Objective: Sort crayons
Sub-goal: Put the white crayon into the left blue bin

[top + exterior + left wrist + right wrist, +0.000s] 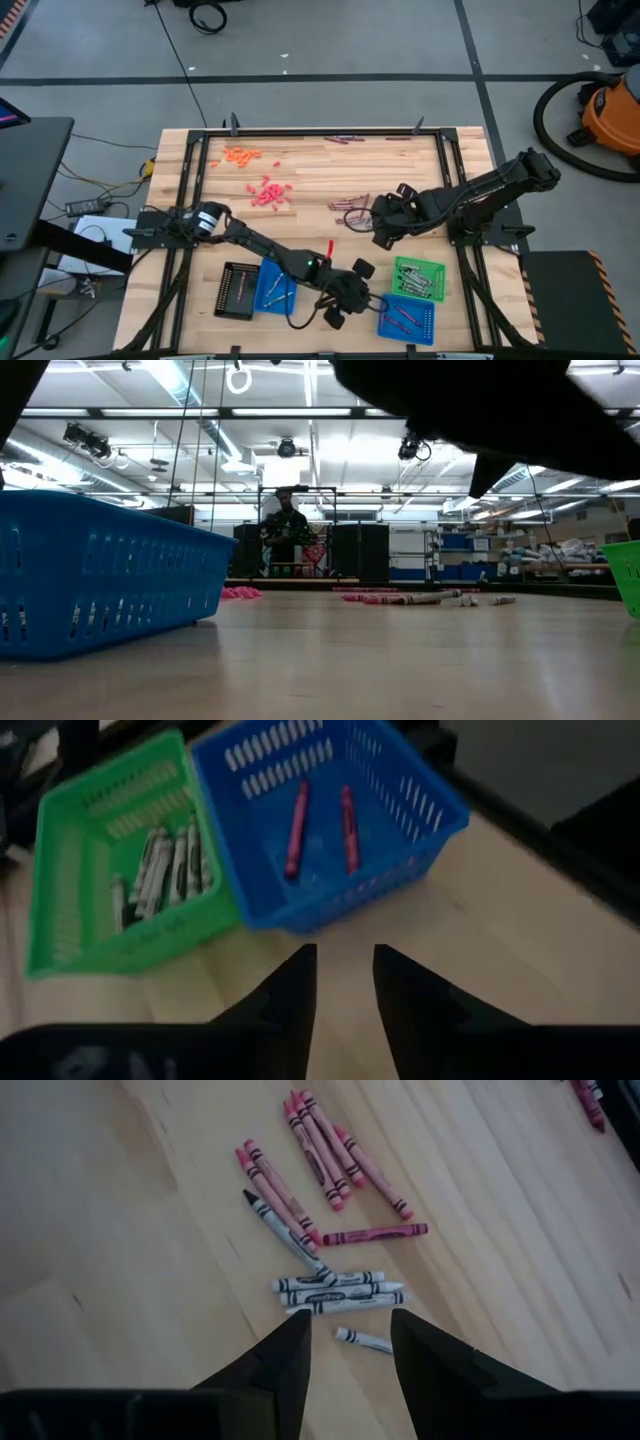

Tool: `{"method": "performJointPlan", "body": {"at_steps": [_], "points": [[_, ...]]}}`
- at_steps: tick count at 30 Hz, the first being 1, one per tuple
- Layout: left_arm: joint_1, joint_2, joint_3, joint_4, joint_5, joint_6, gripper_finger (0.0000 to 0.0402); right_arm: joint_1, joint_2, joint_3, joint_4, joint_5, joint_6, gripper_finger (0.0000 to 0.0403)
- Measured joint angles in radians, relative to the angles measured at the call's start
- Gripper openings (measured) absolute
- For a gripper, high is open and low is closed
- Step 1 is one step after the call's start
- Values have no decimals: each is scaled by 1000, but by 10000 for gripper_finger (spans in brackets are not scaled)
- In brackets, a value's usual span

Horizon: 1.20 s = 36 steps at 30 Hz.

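Left gripper (345,975), shown just short of the blue tray (420,860): its jaws are parted with nothing between them, so it is released and carries no crayon. Two red-pink crayons (296,830) lie side by side on that tray's floor, and the gripper's place beside the near wall is judged to suit a drop made there. Touching the blue tray on its far side, a green tray (60,910) holds several silver-grey crayons (160,870), one colour being kept to one tray.

Right gripper (350,1330), likewise released and empty, is held above the loose pile (325,1220) well away from the blue tray, toward the table's middle. Silver-grey sticks lie directly ahead of its fingertips and pink-purple ones just beyond; a pick from this mixed cluster is judged to be the next step.

Farther from the blue tray, in the high view, red-pink crayons (270,192) and orange crayons (241,155) are left unsorted on the table (300,160). A second blue tray (274,288) and a black tray (236,290) stand beside the left arm.
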<state>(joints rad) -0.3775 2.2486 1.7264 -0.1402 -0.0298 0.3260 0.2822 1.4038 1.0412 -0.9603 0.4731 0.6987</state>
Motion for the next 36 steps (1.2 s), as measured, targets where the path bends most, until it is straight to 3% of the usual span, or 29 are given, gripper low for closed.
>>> {"method": "performJointPlan", "body": {"at_steps": [17,21,29,36], "points": [[5,-92,0,-293,-70,26,64,0,149,-1,-24,-74,-21,148],[5,-123,-104,-272,-80,30,57,-1,145,-1,-46,-91,-11,148],[28,-394,-505,64,-127,-13,50,-7,136,-1,-59,-93,-28,148],[73,-601,-762,399,-133,-10,50,-50,136,-1,-41,-135,-107,148]]}}
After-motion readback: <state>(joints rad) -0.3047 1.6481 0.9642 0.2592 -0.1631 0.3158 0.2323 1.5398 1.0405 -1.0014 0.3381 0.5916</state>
